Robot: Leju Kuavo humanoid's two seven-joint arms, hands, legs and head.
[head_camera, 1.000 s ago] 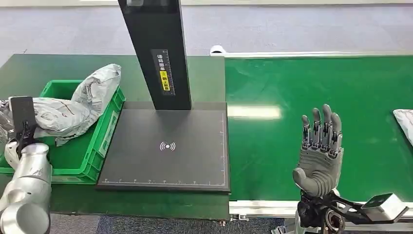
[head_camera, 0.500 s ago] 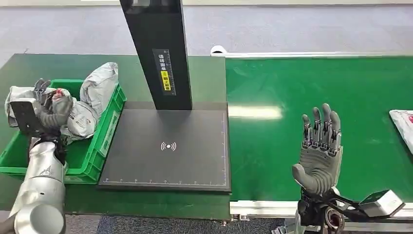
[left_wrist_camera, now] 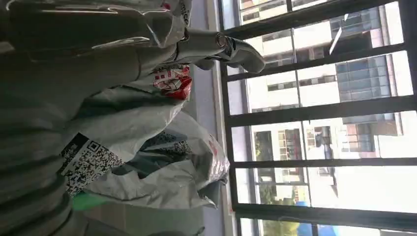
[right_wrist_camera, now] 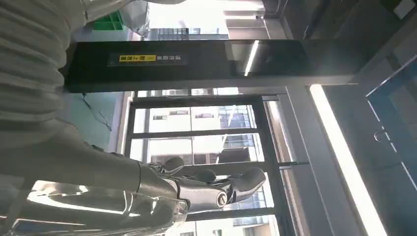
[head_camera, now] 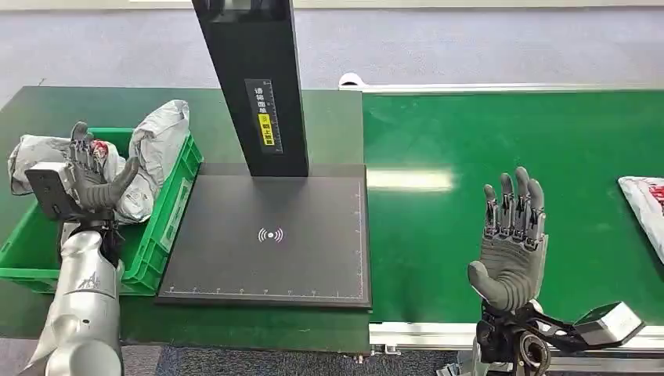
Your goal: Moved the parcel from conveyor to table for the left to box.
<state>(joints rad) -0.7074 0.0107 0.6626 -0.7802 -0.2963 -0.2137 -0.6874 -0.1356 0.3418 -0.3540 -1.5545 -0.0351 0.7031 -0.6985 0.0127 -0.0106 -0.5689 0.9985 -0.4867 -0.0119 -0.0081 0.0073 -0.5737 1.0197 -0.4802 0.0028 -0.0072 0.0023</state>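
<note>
The left hand is up over the green box, with its fingers spread apart and holding nothing, and grey bags lie in the box right behind and beside it. The right hand stands up over the green belt with its fingers apart and nothing in it. The parcel lies on the belt, well off to the right of the right hand, and the black scan pad sits between the two hands.

Grey floor lying beyond green table; daylight coming through tall dark-framed windows (buildings showing outside).
</note>
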